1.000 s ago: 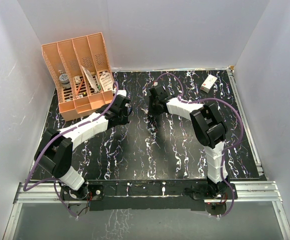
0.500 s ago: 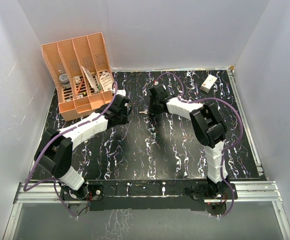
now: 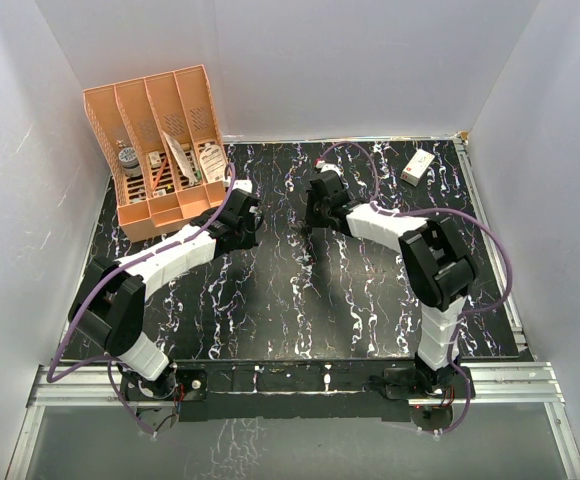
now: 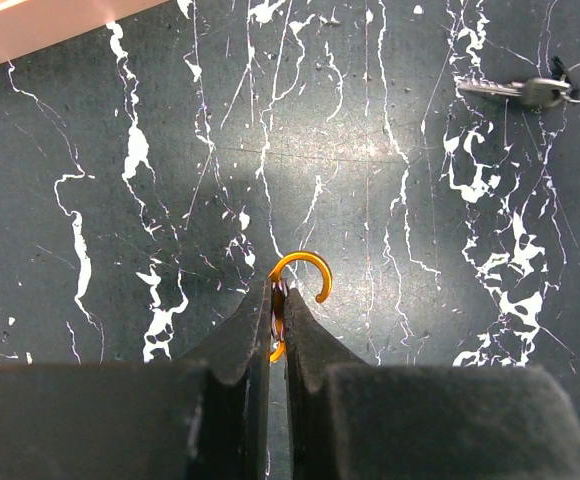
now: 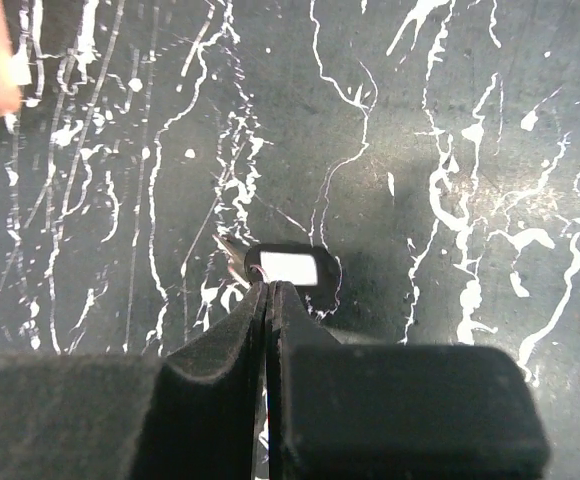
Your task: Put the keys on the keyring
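Note:
The keyring (image 4: 301, 256) is a small orange S-shaped hook. My left gripper (image 4: 278, 292) is shut on its middle, with the upper hook sticking out past the fingertips, low over the black marbled mat. The keys (image 4: 528, 90) show at the top right of the left wrist view, a silvery blade lying level. In the right wrist view my right gripper (image 5: 272, 289) is shut on the keys (image 5: 284, 268), holding them by a black tag with a white label, the blade pointing left. In the top view the two grippers, left (image 3: 254, 226) and right (image 3: 311, 222), face each other at mid-table.
A large orange slotted organizer (image 3: 160, 150) with small items stands at the back left, close behind my left arm. A white rectangular box with a red mark (image 3: 418, 166) lies at the back right. White walls (image 3: 530, 150) close in the black marbled mat (image 3: 270, 310).
My right arm's elbow has swung to the right and its gripper has shifted slightly right and back with the keys. The left arm has stayed put.

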You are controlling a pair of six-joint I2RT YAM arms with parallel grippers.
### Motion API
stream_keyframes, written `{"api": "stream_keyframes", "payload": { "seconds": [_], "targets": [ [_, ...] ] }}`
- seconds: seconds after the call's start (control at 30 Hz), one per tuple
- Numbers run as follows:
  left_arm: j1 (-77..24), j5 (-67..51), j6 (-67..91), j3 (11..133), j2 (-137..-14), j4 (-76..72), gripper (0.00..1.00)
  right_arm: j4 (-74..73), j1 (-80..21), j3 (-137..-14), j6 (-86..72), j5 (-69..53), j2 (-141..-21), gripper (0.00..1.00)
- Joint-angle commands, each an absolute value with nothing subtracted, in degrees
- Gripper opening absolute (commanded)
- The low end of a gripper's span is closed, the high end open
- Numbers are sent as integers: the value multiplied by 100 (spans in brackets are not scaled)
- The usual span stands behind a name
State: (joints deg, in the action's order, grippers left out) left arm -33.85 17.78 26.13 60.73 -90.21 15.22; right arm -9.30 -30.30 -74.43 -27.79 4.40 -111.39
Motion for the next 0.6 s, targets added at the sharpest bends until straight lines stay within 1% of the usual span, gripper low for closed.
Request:
{"api": "stream_keyframes", "payload": {
  "seconds": [0.0,0.2,0.27,0.57],
  "targets": [
    [-3344,1716,2584,6162,-8894,1565,0,-315,-3112,-7191,-2480,511,-10479,0],
    [-3340,1610,2608,6360,-8988,1599,0,-74,-3318,-6761,-2104,511,-10016,0],
    [-3344,1578,2617,6424,-9015,1591,0,3,-3440,-6639,-1931,554,-9704,0],
    [-3347,1558,2653,6731,-9161,1719,0,454,-3990,-6095,-1445,709,-9044,0]
  ]
}}
